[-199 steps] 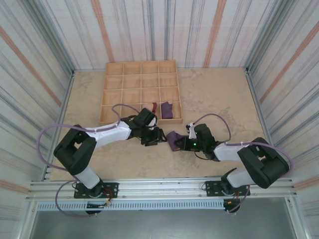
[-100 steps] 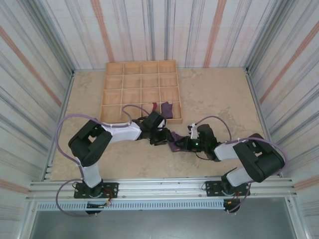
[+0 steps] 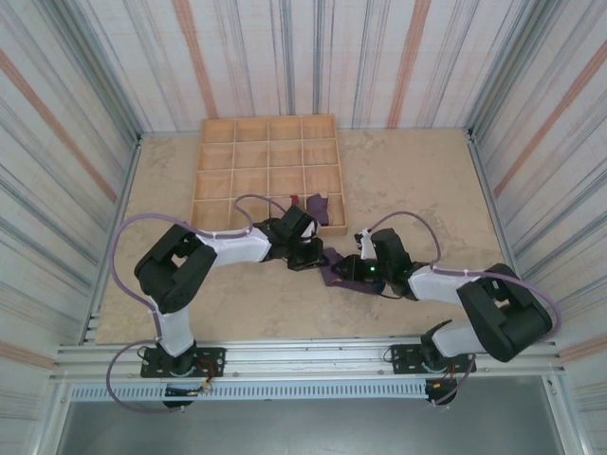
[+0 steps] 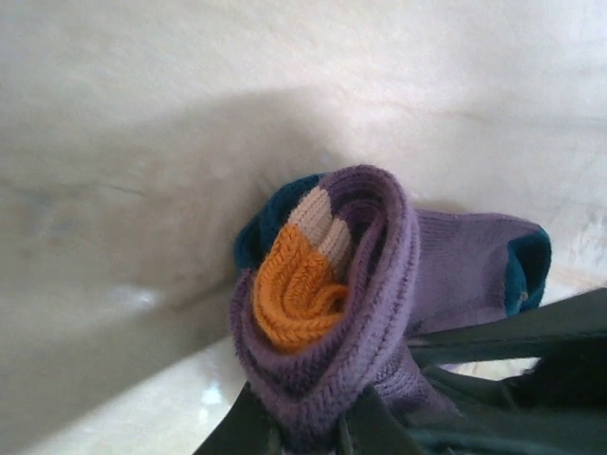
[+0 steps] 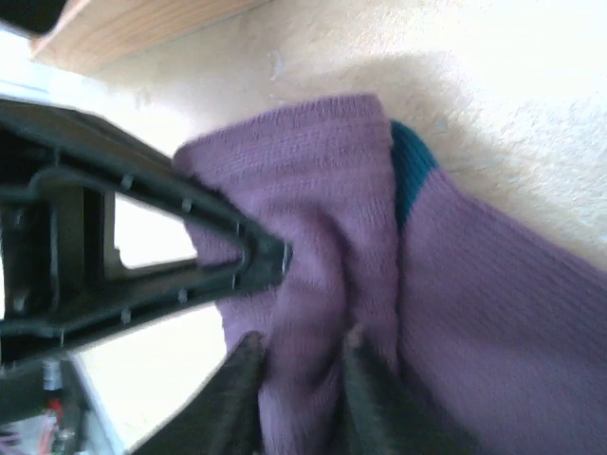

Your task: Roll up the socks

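The table [image 3: 427,180] carries a wooden tray [image 3: 268,140] at the back, with a dark purple sock [image 3: 319,209] in its near right cell. Just in front of the tray lies the purple sock [image 4: 322,303], folded at one end with its orange part showing. The left gripper [image 4: 303,427] is clamped on the fold. The right gripper [image 5: 299,379] straddles the loose end; I cannot tell whether it grips.

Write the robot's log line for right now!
purple sock: folded at one end, orange part showing | left tool: shut on sock | right tool: touching sock, grip unclear
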{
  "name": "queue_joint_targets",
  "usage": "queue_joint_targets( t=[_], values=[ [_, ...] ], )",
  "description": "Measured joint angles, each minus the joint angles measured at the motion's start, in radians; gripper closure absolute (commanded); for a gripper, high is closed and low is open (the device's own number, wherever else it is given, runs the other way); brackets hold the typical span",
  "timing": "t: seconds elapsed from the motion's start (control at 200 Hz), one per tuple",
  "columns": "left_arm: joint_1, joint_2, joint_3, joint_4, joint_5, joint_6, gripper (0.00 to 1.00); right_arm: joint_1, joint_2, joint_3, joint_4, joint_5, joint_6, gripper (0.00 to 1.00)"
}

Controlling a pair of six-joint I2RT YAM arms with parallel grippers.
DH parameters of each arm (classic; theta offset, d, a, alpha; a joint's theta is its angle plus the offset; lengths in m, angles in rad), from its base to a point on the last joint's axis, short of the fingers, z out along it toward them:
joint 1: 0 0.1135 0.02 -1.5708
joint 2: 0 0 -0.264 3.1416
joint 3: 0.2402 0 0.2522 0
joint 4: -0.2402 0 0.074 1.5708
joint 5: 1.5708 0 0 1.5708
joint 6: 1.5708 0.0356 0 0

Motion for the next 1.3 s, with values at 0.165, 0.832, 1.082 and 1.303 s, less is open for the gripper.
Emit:
queue_joint_targets(
  t=[0.165,0.832,1.082,1.303],
  values=[
    [0.056,-0.060,-0.057,-0.013,-0.038,-0.023,1.00,0.183,-0.097,0.120,-0.201,0.211,-0.113,0.41],
    [0.010,-0.293,-0.281,-0.044,-0.137,-0.242,1.00,0.738,0.289,0.379,-0.320,1.040,-0.490,0.39],
    [0.028,-0.293,-0.295,-0.042,-0.156,-0.254,0.97,0.755,0.372,0.414,-0.286,1.135,-0.495,0.87],
    [0.055,-0.299,-0.299,-0.060,-0.126,-0.209,0.37,0.755,0.363,0.372,-0.211,1.116,-0.500,1.00]
  ],
)
